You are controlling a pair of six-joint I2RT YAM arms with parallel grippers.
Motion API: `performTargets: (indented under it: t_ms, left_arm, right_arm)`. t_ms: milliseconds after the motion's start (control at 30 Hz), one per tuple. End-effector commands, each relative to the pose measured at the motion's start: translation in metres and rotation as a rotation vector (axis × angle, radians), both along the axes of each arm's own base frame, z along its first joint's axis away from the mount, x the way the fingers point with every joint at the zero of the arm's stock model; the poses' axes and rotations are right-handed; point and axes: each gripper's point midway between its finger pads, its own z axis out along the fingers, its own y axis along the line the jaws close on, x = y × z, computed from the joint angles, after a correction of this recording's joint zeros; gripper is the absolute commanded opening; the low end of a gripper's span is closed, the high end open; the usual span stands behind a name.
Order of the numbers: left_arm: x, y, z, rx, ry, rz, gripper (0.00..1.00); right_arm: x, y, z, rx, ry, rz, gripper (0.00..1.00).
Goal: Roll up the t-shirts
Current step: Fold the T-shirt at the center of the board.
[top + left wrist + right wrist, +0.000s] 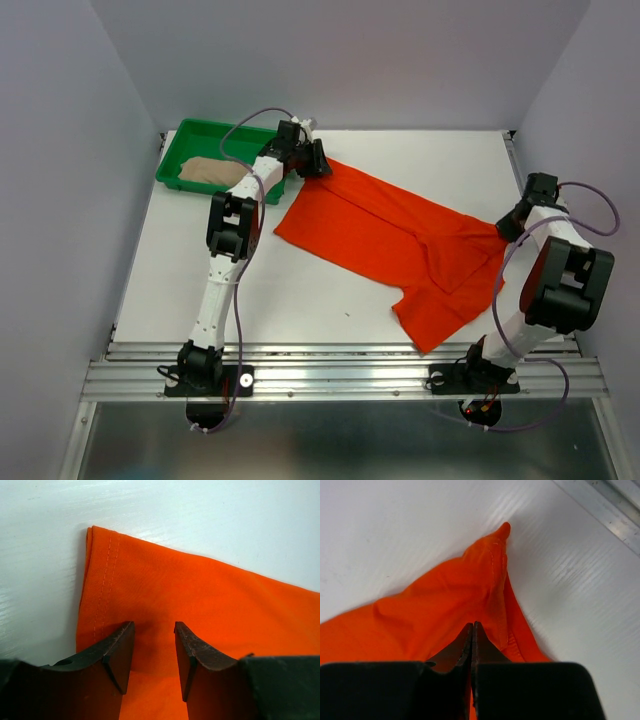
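**Fingers on both ends of the orange-red t-shirt, nothing rolled yet**

Left fingers [126, 642] fill the bottom of the left wrist view. They stand about half apart over the orange-red t-shirt [210, 600], with flat cloth showing in the gap and nothing pinched. Can't tell if the tips touch the fabric.

Right fingers [472, 626] are fully closed. A ridge of the same shirt [435, 610] rises into the tips, so it reads as a grip on a fold, and one pointed corner of cloth sticks out past them.

Shirt: plain, no print, lying flat on the white desk [300, 290]. It runs diagonally from the far left to the near right [390, 235].
- Far-left end is a stitched edge with a double seam line, one corner square on the desk [150, 505]. Left fingers [318, 160] sit just inside that corner.
- Right end is bunched and creased, with layers overlapping. A flap points toward the near edge.
- Right fingers [508, 228] are at the shirt's right tip.

Beige t-shirt [208, 171] is a loose lump in the green tray [200, 130] at the far left corner of the desk, apart from the orange one.

Surroundings:
- Tray's right end is just beside the orange shirt's far corner. The left arm passes over that end of the tray, and its cable loops above it.
- Aluminium rail [350, 375] runs along the near edge and carries both arm bases.
- The right wrist view shows bare desk [395, 530] on both sides of the cloth.
- Pale walls [330, 60] close in the sides and back.
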Motion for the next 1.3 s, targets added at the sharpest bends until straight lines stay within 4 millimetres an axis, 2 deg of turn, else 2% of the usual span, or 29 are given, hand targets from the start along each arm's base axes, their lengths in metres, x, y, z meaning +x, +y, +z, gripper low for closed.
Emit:
performTargets:
  t_ms: [0,233,267,300,367,433,533,567,633,667,733,767,800,833,867,900,933,967,1033,1100,1133,1167,1200,1267]
  left_arm:
    - [-0.008,0.0,0.014,0.014,-0.003,-0.006,0.5]
    - [-0.008,0.007,-0.005,0.059,0.021,0.009,0.5]
    - [-0.009,0.007,-0.006,0.062,0.022,0.009,0.5]
    - [-0.008,0.009,-0.01,0.064,0.027,0.011,0.5]
    - [-0.007,0.009,-0.011,0.065,0.028,0.013,0.5]
    - [-0.005,0.01,-0.014,0.066,0.031,0.014,0.5]
    - [-0.001,0.007,-0.011,0.053,0.022,0.013,0.5]
    - [0.0,0.005,-0.009,0.049,0.017,0.011,0.5]
    - [0.001,0.003,0.001,0.034,0.006,0.005,0.5]
    - [0.002,0.002,0.006,0.029,-0.002,0.003,0.49]
    - [0.003,-0.001,0.025,0.017,-0.031,0.0,0.5]
    - [0.002,-0.003,0.032,0.014,-0.044,-0.004,0.49]
    - [0.001,-0.006,0.048,0.008,-0.069,-0.011,0.5]
    - [0.0,-0.009,0.056,0.005,-0.08,-0.017,0.49]
    - [-0.002,-0.012,0.063,0.005,-0.093,-0.024,0.5]
    - [-0.004,-0.013,0.071,0.003,-0.103,-0.027,0.5]
    - [-0.005,-0.014,0.086,-0.002,-0.127,-0.026,0.49]
    - [-0.007,-0.013,0.092,0.0,-0.135,-0.027,0.5]
    - [-0.013,-0.014,0.109,0.0,-0.156,-0.033,0.5]
    - [-0.018,-0.009,0.108,0.02,-0.146,-0.021,0.5]
    - [-0.023,-0.009,0.123,0.021,-0.169,-0.022,0.49]
    - [-0.024,-0.007,0.124,0.038,-0.171,-0.006,0.5]
    - [-0.031,-0.005,0.13,0.048,-0.17,0.0,0.49]
    - [-0.046,-0.004,0.139,0.074,-0.158,0.003,0.49]
  right_arm:
    - [0.011,-0.006,-0.013,-0.015,0.005,-0.017,0.01]
    - [0.02,-0.022,-0.048,-0.044,0.101,-0.041,0.01]
    - [0.025,-0.026,-0.046,-0.055,0.097,-0.042,0.01]
    - [0.027,-0.027,-0.053,-0.056,0.114,-0.043,0.01]
    - [0.036,-0.034,-0.05,-0.073,0.106,-0.044,0.01]
    - [0.044,-0.038,-0.055,-0.082,0.116,-0.042,0.01]
    - [0.062,-0.046,-0.049,-0.094,0.096,-0.037,0.01]
    - [0.066,-0.046,-0.053,-0.086,0.103,-0.03,0.01]
    - [0.081,-0.037,-0.041,-0.059,0.06,0.011,0.01]
    - [0.085,-0.036,-0.027,-0.059,0.023,0.018,0.01]
    - [0.091,-0.024,-0.011,-0.041,-0.025,0.053,0.02]
    - [0.095,-0.012,-0.003,-0.037,-0.045,0.081,0.05]
    - [0.094,-0.004,0.011,-0.033,-0.076,0.1,0.13]
    - [0.096,0.002,0.021,-0.035,-0.1,0.112,0.18]
    - [0.093,0.013,0.022,-0.029,-0.1,0.131,0.22]
    - [0.091,0.021,0.026,-0.018,-0.111,0.147,0.26]
    - [0.089,0.028,0.038,-0.019,-0.136,0.16,0.27]
    - [0.084,0.042,0.034,-0.008,-0.12,0.183,0.27]
    - [0.076,0.056,0.043,-0.005,-0.135,0.205,0.27]
    - [0.063,0.077,0.035,0.025,-0.116,0.243,0.27]
    - [0.057,0.084,0.033,0.033,-0.108,0.255,0.27]
    - [0.052,0.089,0.04,0.034,-0.122,0.26,0.26]
    - [0.041,0.097,0.031,0.049,-0.098,0.271,0.26]
    - [0.023,0.112,0.032,0.069,-0.093,0.296,0.26]
